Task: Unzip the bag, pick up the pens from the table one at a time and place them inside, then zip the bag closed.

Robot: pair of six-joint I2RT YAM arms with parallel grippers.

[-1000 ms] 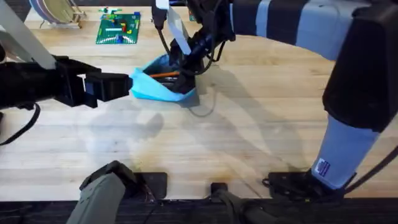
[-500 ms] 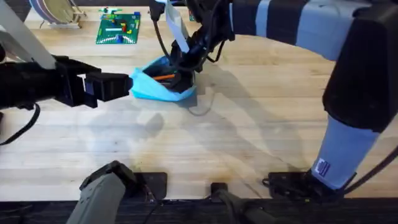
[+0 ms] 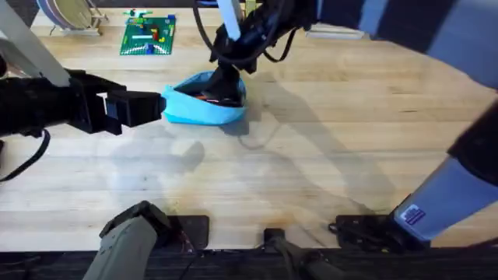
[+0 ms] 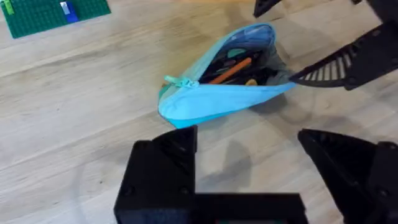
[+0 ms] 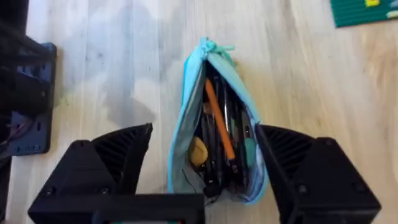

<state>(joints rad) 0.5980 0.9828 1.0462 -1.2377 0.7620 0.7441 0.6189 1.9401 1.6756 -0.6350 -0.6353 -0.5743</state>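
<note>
The light-blue bag (image 3: 201, 105) lies unzipped on the table (image 3: 296, 171), left of centre toward the back. In the right wrist view its mouth gapes, and an orange pen (image 5: 217, 119) lies inside among darker pens. The left wrist view shows the same orange pen (image 4: 232, 70) in the bag (image 4: 211, 102). My right gripper (image 3: 226, 78) hovers open over the bag's right end, its fingers (image 5: 109, 165) straddling the bag (image 5: 186, 118) with nothing held. My left gripper (image 3: 152, 106) stands open just short of the bag's left, zipper-pull end (image 4: 249, 142).
A green brick baseplate (image 3: 148, 35) lies at the back left, beside a rack of plates (image 3: 70, 15). The right arm spans the table's right half high up. Bare wood runs along the front and middle of the table.
My right gripper has risen and drawn back from inside the bag's mouth, leaving the orange pen in it. The bag has settled a little. The left arm has stayed put.
</note>
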